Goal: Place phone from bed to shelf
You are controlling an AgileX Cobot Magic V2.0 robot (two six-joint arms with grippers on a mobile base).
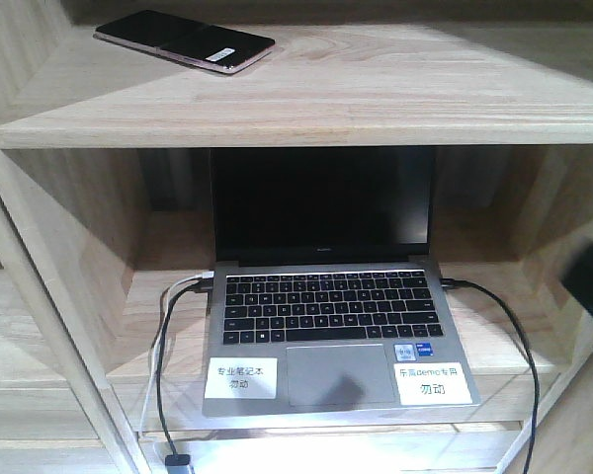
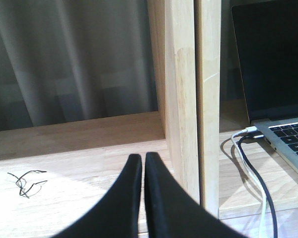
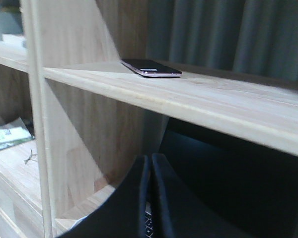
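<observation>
Pale wooden shelf [image 1: 395,99], phone [image 1: 185,41] lying flat – open laptop [image 1: 326,296] below

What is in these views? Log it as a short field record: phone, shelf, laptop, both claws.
phone: lying flat on the shelf board, left part, nothing gripping it
shelf: pale wood board, directly above the laptop bay
laptop: open in the bay below, screen dark, cables plugged into both sides
labels: two white stickers on the palm rest
left claw: shut, empty, in front of the neighbouring bay's board
right claw: shut, empty, lower than the shelf board
task state: phone appears placed
</observation>
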